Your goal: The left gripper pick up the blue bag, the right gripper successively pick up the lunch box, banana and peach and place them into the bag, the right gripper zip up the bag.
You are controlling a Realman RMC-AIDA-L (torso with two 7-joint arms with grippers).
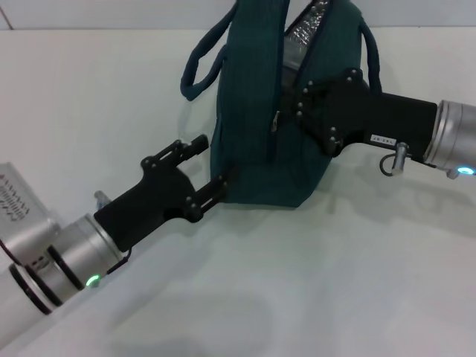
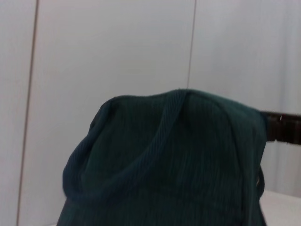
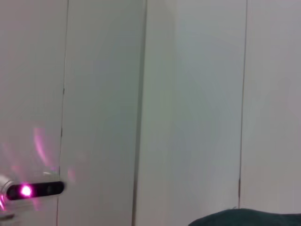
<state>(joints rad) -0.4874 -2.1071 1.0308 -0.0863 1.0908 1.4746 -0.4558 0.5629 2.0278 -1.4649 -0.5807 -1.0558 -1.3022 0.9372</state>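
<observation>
The blue bag (image 1: pixel 275 134) stands upright on the white counter (image 1: pixel 335 282), its zipper line running vertically. The right end effector (image 1: pixel 301 97) reaches it at the open seam (fingers hidden, state unclear); the left end effector (image 1: pixel 212 167), fingers apart, flanks its lower corner.

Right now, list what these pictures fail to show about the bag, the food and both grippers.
- Lunch box, banana, peach: in no view; whether they sit inside the blue bag is hidden by its fabric.
- Bag top: cut off by the head view's upper edge, so the far end of the zipper is unseen.
- Right gripper: fingertips buried against the bag's opening; its grip cannot be told.
- Left gripper: open at the bag's lower corner; contact unclear.
- Right wrist view: shows only wall, a sliver of bag and the other arm's camera.
</observation>
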